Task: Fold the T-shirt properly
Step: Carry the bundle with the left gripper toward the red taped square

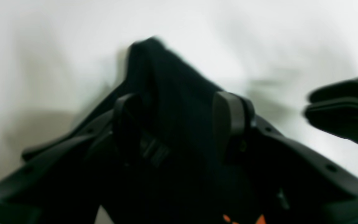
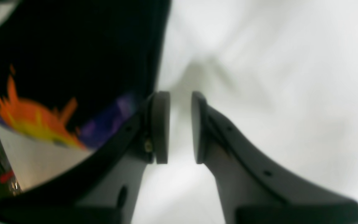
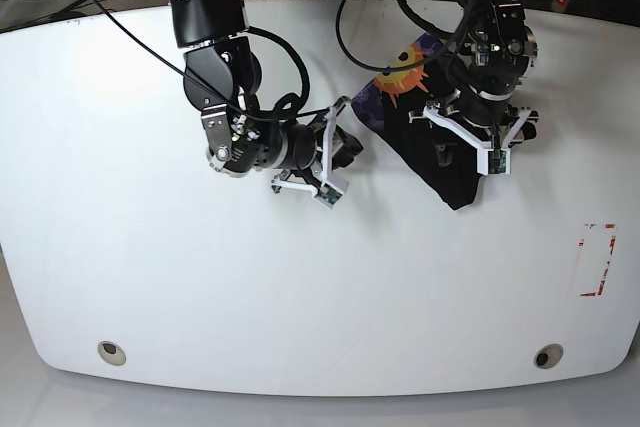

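The black T-shirt (image 3: 445,172) lies as a bunched, folded bundle at the back right of the white table (image 3: 300,297), with its orange and purple print (image 3: 402,77) facing up at the far end. My left gripper (image 3: 470,152) stands over the bundle. In the left wrist view, which is blurred, its jaws (image 1: 179,118) are wide apart and a ridge of the T-shirt (image 1: 172,81) lies between them. My right gripper (image 3: 345,152) is just left of the T-shirt. Its pads (image 2: 180,127) stand a narrow gap apart with only table between them, beside the T-shirt's edge (image 2: 73,46).
A dark blurred shape (image 1: 337,109) at the right of the left wrist view looks like the other arm's fingers. A red-marked rectangle (image 3: 597,259) sits near the table's right edge. Black cables (image 3: 290,57) loop over the back of the table.
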